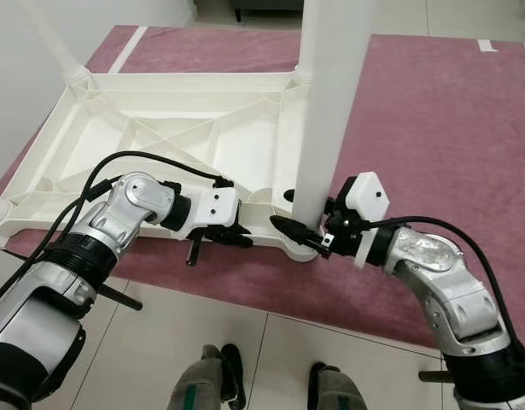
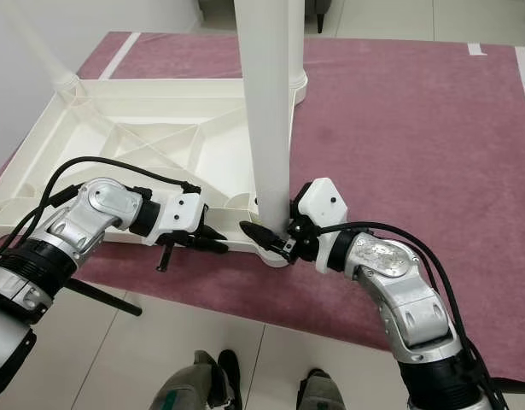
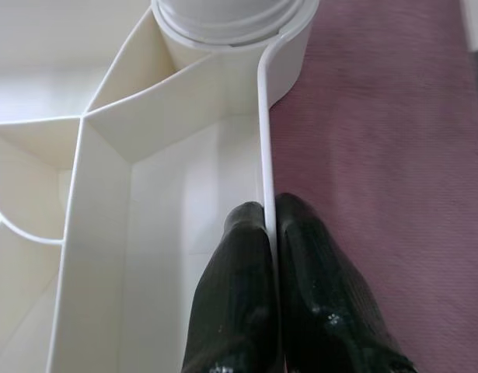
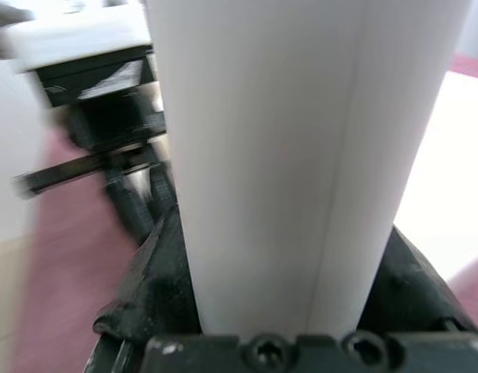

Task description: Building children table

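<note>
A white plastic table top (image 1: 160,128) lies upside down on a maroon rug, its ribbed underside facing up. A thick white table leg (image 1: 330,102) stands upright in the corner socket at the near right. My right gripper (image 1: 306,231) is shut around this leg just above the socket; in the right wrist view the leg (image 4: 301,155) sits between the two black fingers (image 4: 157,272). My left gripper (image 1: 232,237) is shut on the near rim of the table top, left of that corner. In the left wrist view its fingertips (image 3: 239,256) pinch the thin white rim wall (image 3: 263,140).
Another leg (image 1: 61,55) stands at the far left corner, and a leg base (image 2: 296,84) shows at the far right corner. The rug (image 1: 416,128) stretches to the right. Pale floor tiles (image 1: 245,342) and a person's feet (image 1: 211,380) are nearest. A white wall runs along the left.
</note>
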`<state>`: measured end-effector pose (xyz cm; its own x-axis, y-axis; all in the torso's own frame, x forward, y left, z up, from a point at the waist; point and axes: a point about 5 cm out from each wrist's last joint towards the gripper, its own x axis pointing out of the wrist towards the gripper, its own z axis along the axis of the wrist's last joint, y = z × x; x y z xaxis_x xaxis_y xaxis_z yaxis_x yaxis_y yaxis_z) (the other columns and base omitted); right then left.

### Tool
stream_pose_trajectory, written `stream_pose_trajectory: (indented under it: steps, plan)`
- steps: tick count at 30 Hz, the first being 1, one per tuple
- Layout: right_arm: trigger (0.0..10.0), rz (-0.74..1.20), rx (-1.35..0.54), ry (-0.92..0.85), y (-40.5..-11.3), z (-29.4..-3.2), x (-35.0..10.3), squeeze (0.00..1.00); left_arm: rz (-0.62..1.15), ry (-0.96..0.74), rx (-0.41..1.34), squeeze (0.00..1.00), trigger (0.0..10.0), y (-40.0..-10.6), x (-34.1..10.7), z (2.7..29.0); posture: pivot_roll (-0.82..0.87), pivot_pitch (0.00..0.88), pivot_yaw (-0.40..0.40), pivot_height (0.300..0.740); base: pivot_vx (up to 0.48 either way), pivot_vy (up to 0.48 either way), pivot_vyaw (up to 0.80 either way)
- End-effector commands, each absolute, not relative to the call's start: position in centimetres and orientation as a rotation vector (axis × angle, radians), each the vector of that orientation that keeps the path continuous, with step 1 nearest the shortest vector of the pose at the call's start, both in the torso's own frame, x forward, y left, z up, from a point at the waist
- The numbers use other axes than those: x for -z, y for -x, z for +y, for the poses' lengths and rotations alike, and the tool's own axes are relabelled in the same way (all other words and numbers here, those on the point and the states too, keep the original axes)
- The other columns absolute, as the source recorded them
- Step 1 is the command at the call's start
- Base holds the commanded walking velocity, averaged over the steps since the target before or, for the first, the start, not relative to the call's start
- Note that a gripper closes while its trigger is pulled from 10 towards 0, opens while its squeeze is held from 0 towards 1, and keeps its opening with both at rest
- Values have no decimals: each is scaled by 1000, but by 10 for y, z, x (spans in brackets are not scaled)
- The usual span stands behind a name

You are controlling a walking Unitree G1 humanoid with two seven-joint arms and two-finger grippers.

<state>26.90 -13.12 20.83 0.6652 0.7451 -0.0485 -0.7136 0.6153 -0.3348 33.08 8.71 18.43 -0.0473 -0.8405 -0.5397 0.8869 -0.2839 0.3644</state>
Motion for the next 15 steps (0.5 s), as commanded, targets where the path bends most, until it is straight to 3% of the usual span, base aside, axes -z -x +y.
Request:
stream_pose_trajectory:
  steps: [1, 4, 5, 8, 11, 15]
  plan:
    - [0, 34, -627, 367, -284, -148, -185, 0, 0, -817, 1777, 0, 0, -327, -198, 69, -70, 201, 158, 740, 0, 0, 0]
    - [0, 120, -369, 324, -295, -161, -173, 0, -42, -764, 1727, 0, 0, -334, -202, 48, -77, 202, 165, 740, 0, 0, 0]
    - [0, 120, -369, 324, -295, -161, -173, 0, -42, -764, 1727, 0, 0, -334, -202, 48, -77, 202, 165, 740, 0, 0, 0]
    - [0, 184, -75, 222, -301, -174, -164, 0, -74, -724, 1672, 0, 0, -340, -207, 29, -82, 199, 170, 740, 0, 0, 0]
    - [0, 196, 23, 175, -300, -178, -162, 0, -84, -717, 1651, 0, 0, -342, -209, 23, -83, 198, 172, 740, 0, 0, 0]
    - [0, 202, 325, 63, -292, -187, -157, 0, -93, -716, 1626, 0, 0, -343, -209, 8, -87, 196, 173, 740, 0, 0, 0]
